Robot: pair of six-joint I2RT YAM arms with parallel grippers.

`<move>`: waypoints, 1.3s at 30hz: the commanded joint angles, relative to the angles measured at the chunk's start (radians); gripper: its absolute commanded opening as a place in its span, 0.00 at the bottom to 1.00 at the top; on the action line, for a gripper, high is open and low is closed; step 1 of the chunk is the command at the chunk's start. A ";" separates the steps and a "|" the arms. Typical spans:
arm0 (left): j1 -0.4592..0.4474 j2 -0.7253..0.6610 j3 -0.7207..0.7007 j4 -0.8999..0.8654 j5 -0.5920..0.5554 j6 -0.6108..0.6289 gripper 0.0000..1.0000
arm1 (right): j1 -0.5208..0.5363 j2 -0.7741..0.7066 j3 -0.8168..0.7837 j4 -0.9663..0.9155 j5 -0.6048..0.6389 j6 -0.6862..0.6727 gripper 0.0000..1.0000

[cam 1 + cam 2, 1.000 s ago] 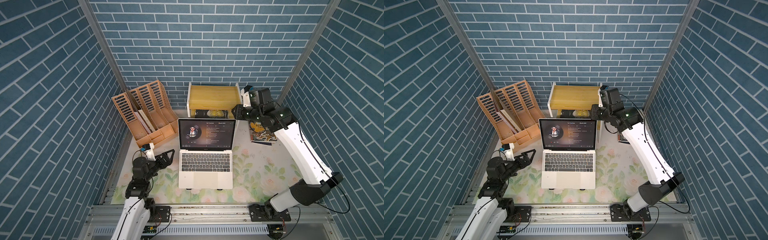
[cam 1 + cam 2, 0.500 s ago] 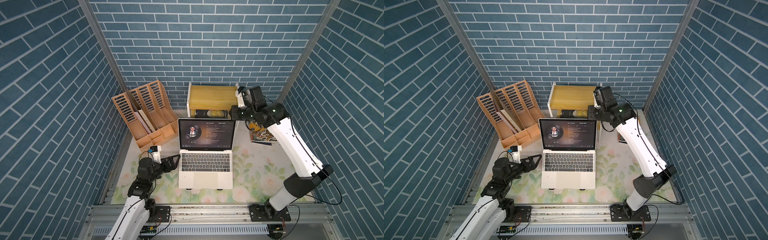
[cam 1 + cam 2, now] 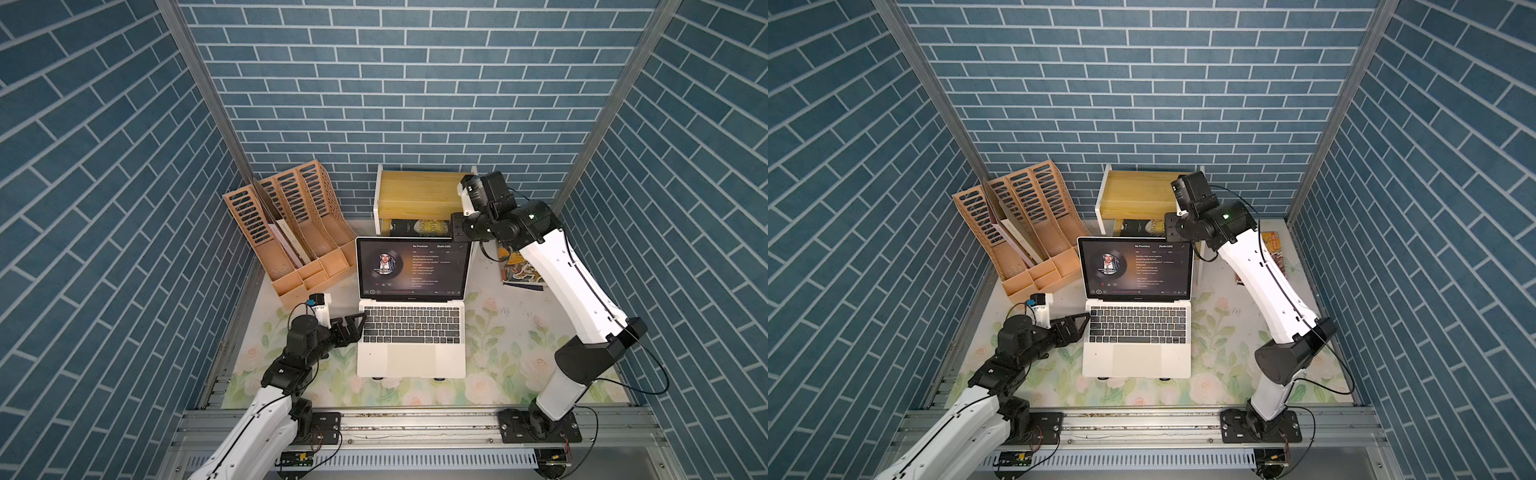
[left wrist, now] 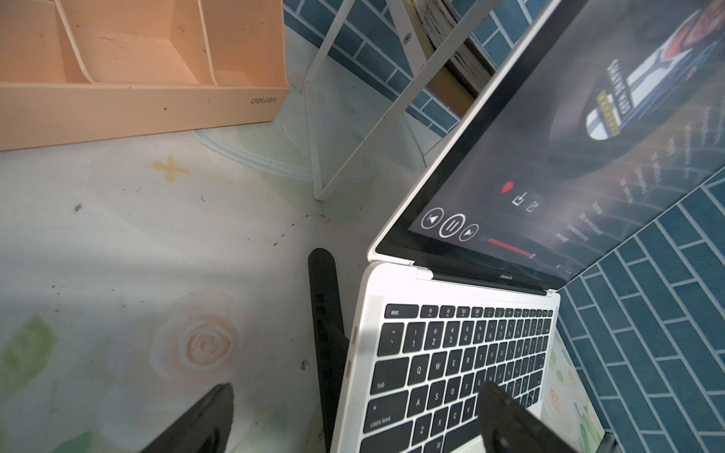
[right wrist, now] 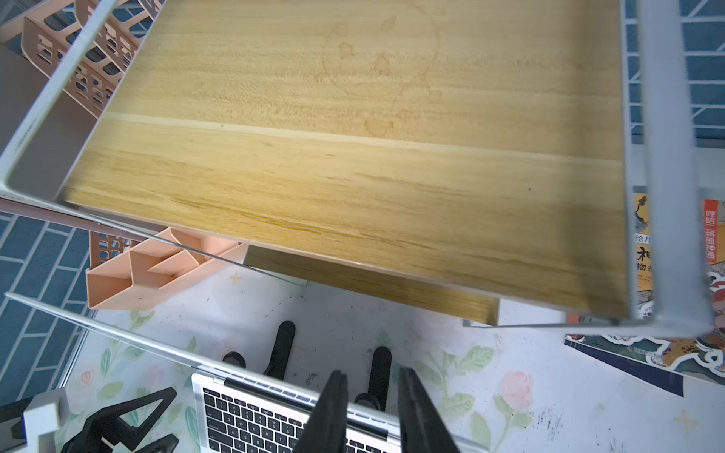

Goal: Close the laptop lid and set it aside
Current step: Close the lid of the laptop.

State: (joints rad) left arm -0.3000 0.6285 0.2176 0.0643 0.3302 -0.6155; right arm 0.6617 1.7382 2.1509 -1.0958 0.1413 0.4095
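In both top views the slim silver-white laptop [image 3: 411, 353] [image 3: 1136, 357] sits mid-way across the floral table mat [image 3: 507, 332], where it was a second ago. Its thin silver laptop lid [image 3: 413, 268] [image 3: 1136, 268] is still raised, with the black-bezelled screen lit. The black left gripper [image 3: 359, 324] [image 3: 1083, 323] has slid in across the mat and now reaches the laptop's left edge beside the upper keyboard rows. The black right gripper [image 3: 457, 227] [image 3: 1170, 228] has shifted leftward, away from the illustrated book [image 3: 519, 270], to the lid's top right corner. It is in front of the wooden white-framed shelf [image 3: 419, 195]. The peach slotted file organiser [image 3: 291, 232] stands unmoved.

In the left wrist view the left gripper [image 4: 355, 388] is spread wide and holds nothing. One finger is over the mat and the other over the black keys, with the laptop's left edge between them. An arm of a black folding stand [image 4: 323, 313] shows under that edge.

In the right wrist view the right gripper [image 5: 372, 376] hangs over the lid's top edge. Its fingers [image 5: 333, 412] are narrowly parted with nothing between them. Whether they touch the lid I cannot tell.
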 commanded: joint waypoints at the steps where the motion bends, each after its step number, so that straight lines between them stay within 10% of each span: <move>1: -0.008 0.000 -0.004 -0.009 -0.021 0.017 1.00 | 0.012 0.024 0.033 -0.053 0.048 -0.032 0.27; 39: -0.008 -0.047 0.047 -0.148 -0.243 -0.020 1.00 | 0.148 -0.001 -0.065 -0.114 0.183 0.011 0.18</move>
State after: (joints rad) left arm -0.3019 0.5888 0.2325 -0.0505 0.1379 -0.6250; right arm 0.7872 1.7679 2.1326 -1.1332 0.3309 0.3962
